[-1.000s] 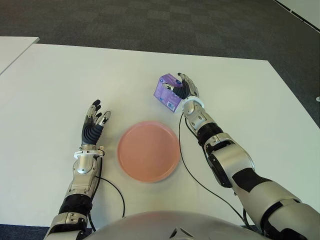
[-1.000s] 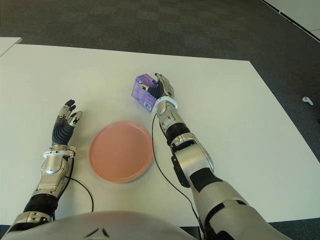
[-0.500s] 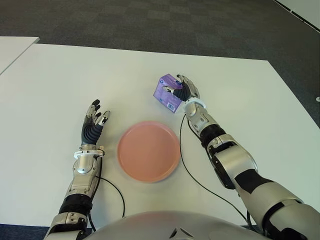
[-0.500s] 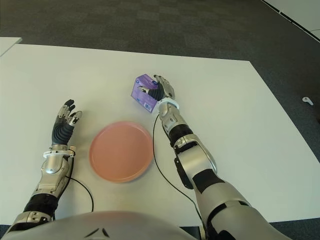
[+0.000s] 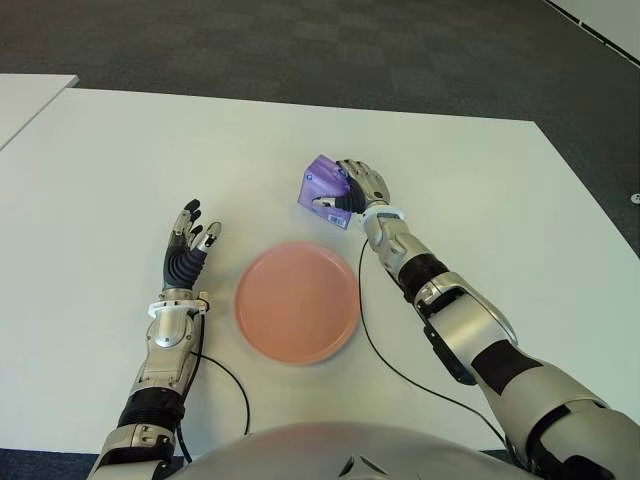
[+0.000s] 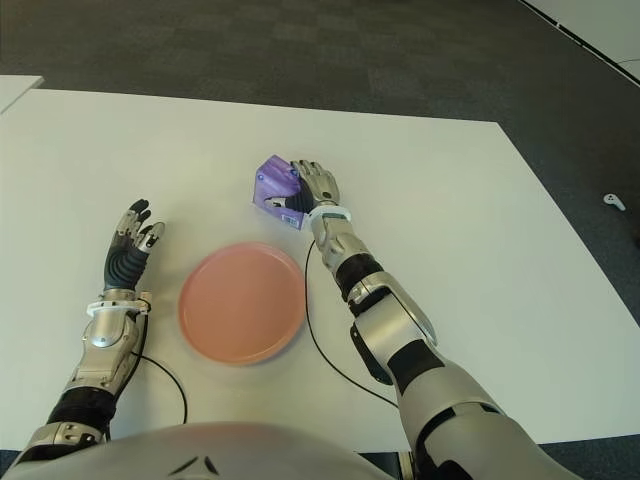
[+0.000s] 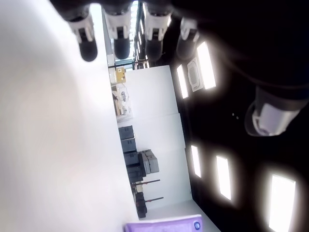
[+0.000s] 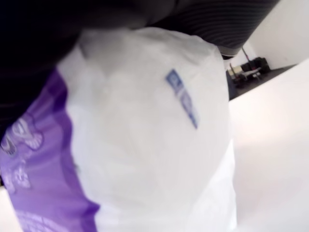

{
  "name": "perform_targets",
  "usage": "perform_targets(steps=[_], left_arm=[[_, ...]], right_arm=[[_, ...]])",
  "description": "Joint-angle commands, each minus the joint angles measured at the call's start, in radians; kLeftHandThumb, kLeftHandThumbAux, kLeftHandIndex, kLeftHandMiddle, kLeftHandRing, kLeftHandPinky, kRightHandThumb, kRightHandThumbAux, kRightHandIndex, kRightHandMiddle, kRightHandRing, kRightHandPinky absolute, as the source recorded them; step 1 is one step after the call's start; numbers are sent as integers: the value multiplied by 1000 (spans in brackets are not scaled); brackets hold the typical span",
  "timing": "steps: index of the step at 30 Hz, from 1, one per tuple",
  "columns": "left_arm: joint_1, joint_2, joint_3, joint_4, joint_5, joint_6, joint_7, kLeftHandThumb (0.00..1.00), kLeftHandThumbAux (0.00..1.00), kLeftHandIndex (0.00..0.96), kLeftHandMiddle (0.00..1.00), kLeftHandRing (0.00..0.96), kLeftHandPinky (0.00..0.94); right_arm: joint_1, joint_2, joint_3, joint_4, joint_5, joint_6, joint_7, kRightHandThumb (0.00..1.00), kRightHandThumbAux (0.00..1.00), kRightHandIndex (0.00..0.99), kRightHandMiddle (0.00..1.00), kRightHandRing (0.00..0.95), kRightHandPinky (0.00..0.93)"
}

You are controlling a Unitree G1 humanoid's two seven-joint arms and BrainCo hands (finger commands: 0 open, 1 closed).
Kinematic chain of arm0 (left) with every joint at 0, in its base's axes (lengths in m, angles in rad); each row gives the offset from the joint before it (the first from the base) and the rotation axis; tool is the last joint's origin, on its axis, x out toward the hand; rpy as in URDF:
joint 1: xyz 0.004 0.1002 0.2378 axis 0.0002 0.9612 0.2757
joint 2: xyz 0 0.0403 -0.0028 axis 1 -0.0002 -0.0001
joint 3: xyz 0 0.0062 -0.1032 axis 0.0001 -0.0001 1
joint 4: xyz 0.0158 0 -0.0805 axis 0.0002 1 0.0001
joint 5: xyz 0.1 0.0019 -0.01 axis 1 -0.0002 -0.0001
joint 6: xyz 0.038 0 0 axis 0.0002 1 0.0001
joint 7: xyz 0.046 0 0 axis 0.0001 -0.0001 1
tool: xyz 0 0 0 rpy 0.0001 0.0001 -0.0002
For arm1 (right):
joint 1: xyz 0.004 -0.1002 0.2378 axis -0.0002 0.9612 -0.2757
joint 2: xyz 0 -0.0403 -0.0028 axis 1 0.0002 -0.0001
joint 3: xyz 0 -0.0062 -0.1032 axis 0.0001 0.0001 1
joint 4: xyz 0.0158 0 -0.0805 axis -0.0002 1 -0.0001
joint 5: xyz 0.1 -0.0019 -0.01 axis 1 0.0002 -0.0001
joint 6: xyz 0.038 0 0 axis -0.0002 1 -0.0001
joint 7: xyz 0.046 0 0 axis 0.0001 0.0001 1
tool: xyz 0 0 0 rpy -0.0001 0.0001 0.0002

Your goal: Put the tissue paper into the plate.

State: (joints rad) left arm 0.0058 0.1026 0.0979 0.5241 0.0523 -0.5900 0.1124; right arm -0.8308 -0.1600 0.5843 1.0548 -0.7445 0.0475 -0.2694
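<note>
A purple and white tissue pack (image 5: 322, 187) rests on the white table (image 5: 120, 150) against my right hand (image 5: 357, 188), whose fingers are still open. It stands just beyond the far right rim of the pink plate (image 5: 297, 301). The pack (image 8: 145, 145) fills the right wrist view, pressed against the dark palm. My left hand (image 5: 187, 243) shows to the left of the plate with its fingers spread and nothing in them; its fingertips (image 7: 120, 46) point away over the table.
A black cable (image 5: 385, 355) runs from my right forearm across the table beside the plate's right rim. The table's far edge meets dark carpet (image 5: 300, 40). Another white table's corner (image 5: 30, 95) shows at far left.
My right hand has turned and pushed the tissue pack a little leftward, toward the plate, tilting it. The left hand has not moved.
</note>
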Motion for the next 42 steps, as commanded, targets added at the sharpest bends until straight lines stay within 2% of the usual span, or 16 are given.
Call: perform_targets(steps=[1,10,21,39,41,42], left_arm=[[59,-27,-16,67,19,13,11,0,443,0,0,0,0],[66,-33,-16,54,14,9,6,0,449,0,0,0,0],[83,-40,-18,29,22,12,16,0,447,0,0,0,0],[102,-59,-20,-3,32,27,46,0,456,0,0,0,0],[105,-62,-20,-11,33,26,49,0,451,0,0,0,0],[107,-63,-20,-14,33,26,51,0,449,0,0,0,0]], right_arm=[[45,20,85,112,-54,18,134,151,370,0,0,0,0],[27,29,139,167,-81,11,172,173,398,0,0,0,0],[17,17,191,174,-99,-15,226,185,413,0,0,0,0],[12,-6,189,140,-80,-59,304,202,431,0,0,0,0],[12,-11,184,136,-75,-76,299,202,438,0,0,0,25],[13,-13,182,134,-73,-83,293,230,446,11,48,72,136]])
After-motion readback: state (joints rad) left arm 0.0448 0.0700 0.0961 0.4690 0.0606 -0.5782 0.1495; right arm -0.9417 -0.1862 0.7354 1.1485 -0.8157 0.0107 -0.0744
